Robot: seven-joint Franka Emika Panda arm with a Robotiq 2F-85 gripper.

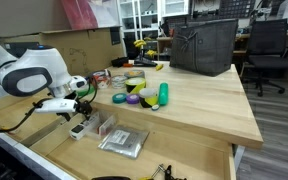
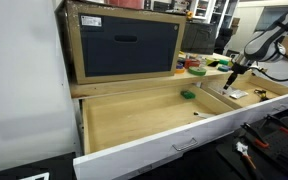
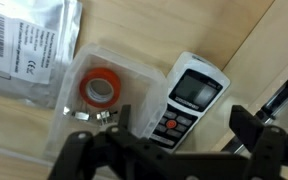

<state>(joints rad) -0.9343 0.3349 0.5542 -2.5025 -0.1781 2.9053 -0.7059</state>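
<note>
Plastic box [image 3: 129, 70], clear, lies just below the jaws in the wrist view. It sits on the lower wooden level in front of the desk [image 1: 209, 105]. That level looks like an open drawer [image 1: 184, 155], though its edges are hard to read in that view.

The desk is a broad, pale wooden top. In an exterior view a second, larger drawer [image 2: 144, 125] stands pulled out beneath a cardboard box [image 2: 124, 45] with a dark front. A black bin [image 1: 204, 45] stands at the far side of the desk. The white robot arm [image 1: 29, 75] reaches in over the lower level.

A silver bag [image 3: 29, 45] with a printed label lies flat just beside the box. A white handheld meter [image 3: 189, 100] with a small screen and a red button lies on the box's other side, close against it. A green bottle [image 1: 163, 95] lies on the desk among a few small coloured things. Inside the box sits an orange roll of tape [image 3: 88, 90].

The jaws are spread fully wide and hold nothing. They hang above the box and the meter without touching either.
</note>
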